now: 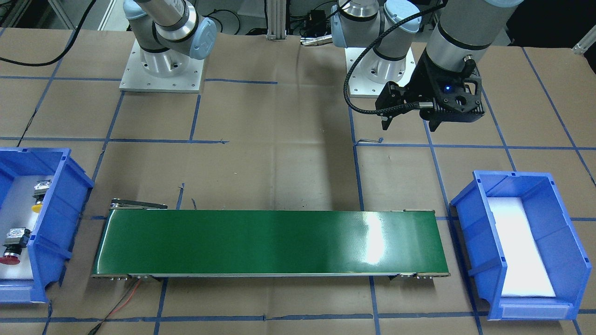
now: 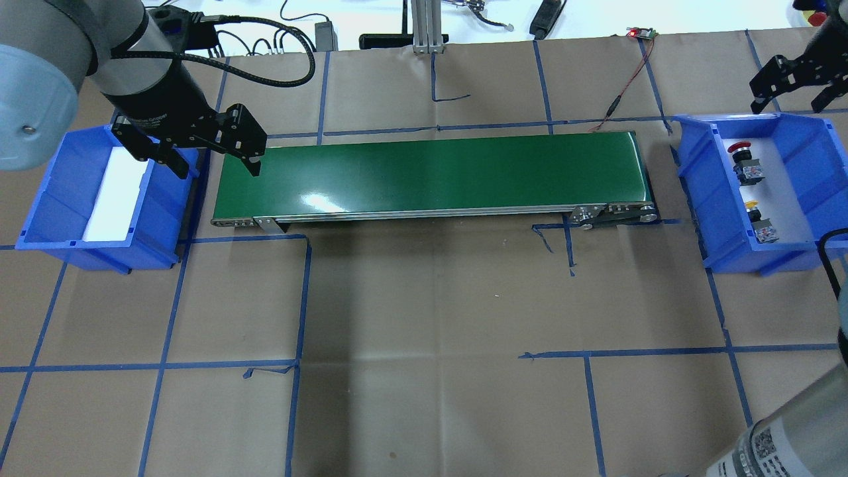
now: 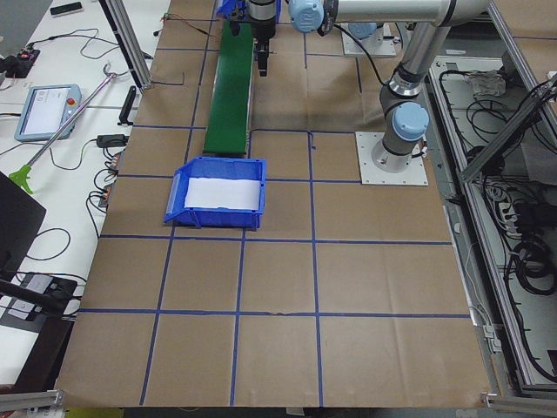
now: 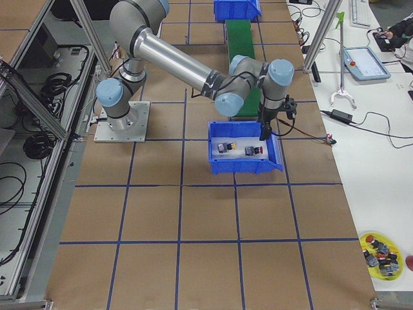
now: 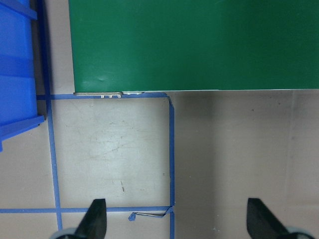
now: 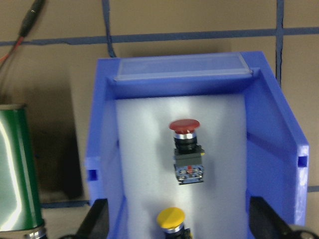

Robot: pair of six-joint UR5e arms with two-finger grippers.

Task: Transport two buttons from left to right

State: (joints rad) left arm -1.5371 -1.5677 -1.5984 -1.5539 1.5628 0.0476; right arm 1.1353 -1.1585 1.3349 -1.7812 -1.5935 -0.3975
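Note:
The red button (image 2: pixel 742 156) and the yellow button (image 2: pixel 755 213) lie on white foam in the blue bin (image 2: pixel 690 173) at the table's right end. Both also show in the front view, red (image 1: pixel 11 249) and yellow (image 1: pixel 38 197). My right gripper (image 2: pixel 788 106) is open and empty above that bin. Its wrist view looks down on the red button (image 6: pixel 185 149) and the yellow cap (image 6: pixel 171 219). My left gripper (image 2: pixel 217 165) is open and empty, hanging over the table beside the left end of the green conveyor belt (image 2: pixel 430 172).
A second blue bin (image 2: pixel 53 199) with only white foam inside stands at the belt's left end. The table is covered in brown paper with blue tape lines. A red wire (image 2: pixel 626 86) runs from the belt's far right corner.

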